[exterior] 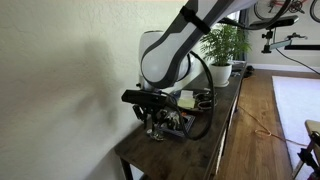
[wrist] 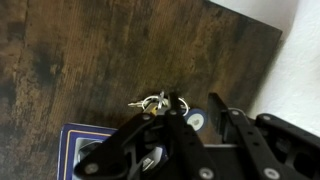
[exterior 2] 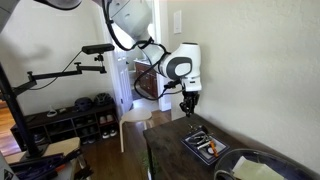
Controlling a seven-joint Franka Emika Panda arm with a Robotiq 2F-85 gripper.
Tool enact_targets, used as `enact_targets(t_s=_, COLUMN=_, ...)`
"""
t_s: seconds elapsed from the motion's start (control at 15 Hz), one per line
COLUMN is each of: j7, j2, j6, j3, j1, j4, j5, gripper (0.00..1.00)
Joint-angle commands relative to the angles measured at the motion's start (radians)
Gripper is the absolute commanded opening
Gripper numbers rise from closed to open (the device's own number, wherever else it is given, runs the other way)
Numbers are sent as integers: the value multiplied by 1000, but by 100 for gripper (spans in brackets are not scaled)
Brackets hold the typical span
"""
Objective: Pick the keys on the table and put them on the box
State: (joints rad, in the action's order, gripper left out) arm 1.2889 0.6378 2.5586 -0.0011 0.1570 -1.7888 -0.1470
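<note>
The table (exterior: 222,118) is stretching away beneath the hand, dark wood showing on some sides of it. The box (exterior 2: 205,146) is lying below and just to one side of the hand, with one corner peeking out beside the fingers in the wrist view. The gripper (wrist: 160,110) is hovering above both, partly open, and the keys (wrist: 150,102) are lying just beyond its fingertips, on the wood.

The fingers are apart and holding nothing. With the hand off-centre, a release now would likely be dropping the keys beside the low rim.
</note>
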Motion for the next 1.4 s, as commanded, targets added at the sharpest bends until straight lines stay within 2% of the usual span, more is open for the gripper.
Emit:
enact_targets(t_s=0.0, j7=0, j2=-25, j6=-19, j3=-10, j1=9, j4=-38, j5=-17, gripper=66)
enact_targets(t_s=0.27, j7=5, j2=1, j6=-23, j3=-16, j1=8, j4=-22, j5=-17, gripper=92)
enact_targets(t_s=0.4, j7=7, j2=17, j6=-26, j3=-19, j1=7, j4=-12, j5=-18, gripper=100)
enact_targets(t_s=1.07, j7=6, j2=100, j6=-42, j3=-31, j1=-3, j4=33, j5=-24, gripper=100)
enact_targets(t_s=1.2, j7=2, j2=108, j6=-41, j3=-30, j1=-4, j4=41, j5=-23, gripper=76)
enact_targets(t_s=1.33, j7=-5, j2=115, j6=-40, j3=-27, j1=-5, j4=49, j5=-22, gripper=58)
